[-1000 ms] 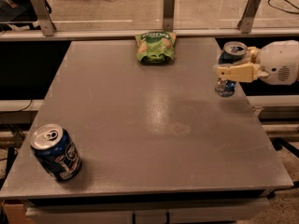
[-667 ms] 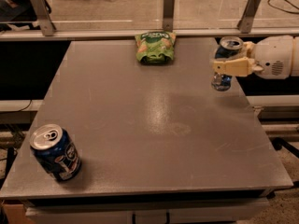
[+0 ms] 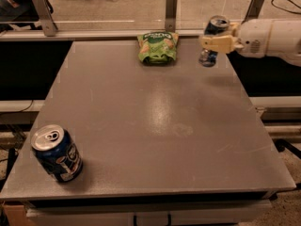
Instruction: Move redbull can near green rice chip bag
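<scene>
Redbull can (image 3: 217, 24) at the far right corner of the worktop (image 3: 155, 126), clasped about its middle by the gripper (image 3: 212, 42), which reaches in over the right edge. Its base appears well clear of the surface, though this is uncertain. The can is likely rigid, smooth, light and thin-walled, so a mid-body hold suits it. The green rice chip bag (image 3: 158, 46) lies mid far edge, and a shorter blue can (image 3: 56, 153) stands near the near left corner.
</scene>
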`<action>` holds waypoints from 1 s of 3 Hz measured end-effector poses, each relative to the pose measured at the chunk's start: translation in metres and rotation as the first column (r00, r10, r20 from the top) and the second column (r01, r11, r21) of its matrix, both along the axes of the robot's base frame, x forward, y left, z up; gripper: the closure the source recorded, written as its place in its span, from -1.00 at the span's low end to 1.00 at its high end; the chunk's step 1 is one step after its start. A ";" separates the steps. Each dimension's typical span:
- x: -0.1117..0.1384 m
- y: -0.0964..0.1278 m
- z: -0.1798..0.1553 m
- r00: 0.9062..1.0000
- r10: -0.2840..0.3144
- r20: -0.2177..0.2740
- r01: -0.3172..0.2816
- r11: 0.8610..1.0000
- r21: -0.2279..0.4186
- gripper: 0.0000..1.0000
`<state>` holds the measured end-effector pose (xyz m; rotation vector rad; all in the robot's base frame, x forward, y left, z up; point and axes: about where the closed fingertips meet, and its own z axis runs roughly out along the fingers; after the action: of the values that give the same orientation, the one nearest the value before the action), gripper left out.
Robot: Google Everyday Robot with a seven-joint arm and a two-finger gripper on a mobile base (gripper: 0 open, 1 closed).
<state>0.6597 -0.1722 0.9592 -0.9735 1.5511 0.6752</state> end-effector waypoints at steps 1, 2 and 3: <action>0.040 0.023 -0.006 1.000 0.008 0.006 -0.009 0.999 0.049 1.00; 0.066 0.042 -0.020 1.000 0.008 -0.008 -0.008 0.997 0.078 1.00; 0.084 0.050 -0.038 1.000 -0.010 -0.028 0.012 0.997 0.072 0.65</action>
<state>0.7436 -0.1218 0.9212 -0.9043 1.5449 0.7344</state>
